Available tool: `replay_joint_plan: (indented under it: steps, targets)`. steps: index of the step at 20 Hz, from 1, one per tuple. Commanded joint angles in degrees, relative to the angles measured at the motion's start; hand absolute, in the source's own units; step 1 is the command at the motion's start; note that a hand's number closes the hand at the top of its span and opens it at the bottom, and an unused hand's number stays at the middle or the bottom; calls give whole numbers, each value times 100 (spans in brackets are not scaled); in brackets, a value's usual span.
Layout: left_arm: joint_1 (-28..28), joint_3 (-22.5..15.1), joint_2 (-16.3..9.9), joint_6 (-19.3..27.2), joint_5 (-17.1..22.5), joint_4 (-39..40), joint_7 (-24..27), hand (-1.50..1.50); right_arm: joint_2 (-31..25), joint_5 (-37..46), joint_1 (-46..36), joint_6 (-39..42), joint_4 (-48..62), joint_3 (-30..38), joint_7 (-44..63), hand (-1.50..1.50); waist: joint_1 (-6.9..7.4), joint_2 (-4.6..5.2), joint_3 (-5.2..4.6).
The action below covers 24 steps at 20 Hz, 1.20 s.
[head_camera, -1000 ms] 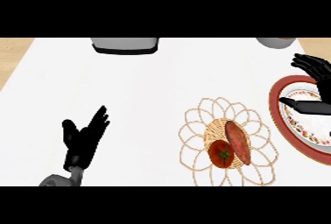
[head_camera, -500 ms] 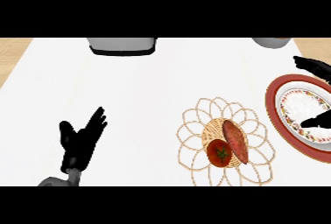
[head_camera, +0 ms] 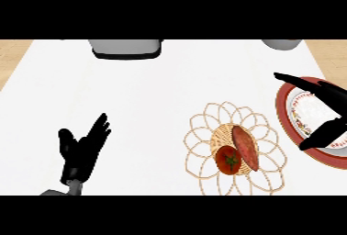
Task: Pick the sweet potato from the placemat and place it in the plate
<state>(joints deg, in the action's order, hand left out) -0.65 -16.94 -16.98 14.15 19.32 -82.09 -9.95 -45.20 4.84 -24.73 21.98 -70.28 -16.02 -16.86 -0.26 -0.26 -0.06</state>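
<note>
Left hand (head_camera: 82, 149) rested open, fingers spread, low on the white counter (head_camera: 149, 96). Further right lay the elongated reddish-brown sweet potato (head_camera: 245, 147) on the woven wicker placemat (head_camera: 203, 137), long axis near-vertical, beside a red tomato (head_camera: 230, 159). Right hand (head_camera: 325, 108), fingers apart over the red-rimmed plate (head_camera: 283, 103), sat farther back, just right.

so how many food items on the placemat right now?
2. The sweet potato lies at the middle of the woven placemat; a tomato sits against its left side. Nothing shows on the plate, though the right hand covers part of it.
</note>
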Motion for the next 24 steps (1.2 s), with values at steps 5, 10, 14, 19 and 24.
replay_joint_plan:
  steps: [5, 10, 14, 19, 24]
  targets:
    - [147, 62, 347, -122, -243, 237, 221, 0, 558, 837, 640, -354, -1153, -71, 1112, -150, 8, 18, 4]
    - [-89, 474, 101, -366, -168, 228, -73, 0, 900, 1159, 1015, -65, -1629, -302, 1646, -150, 3, 19, 4]
    - [-24, 444, 441, -420, -457, 344, 172, 0, 1250, 1473, 942, 310, -1265, -66, 1454, -150, 31, 25, 6]
    - [-46, 598, 547, -518, -573, 172, -158, 0, 1552, 1665, 1230, 604, -1983, 219, 1855, -150, 23, 23, 5]
    - [254, 698, 495, -689, -686, 160, 165, 0, 1616, 2602, 1454, 130, -1668, 65, 1493, -150, 32, 23, 6]
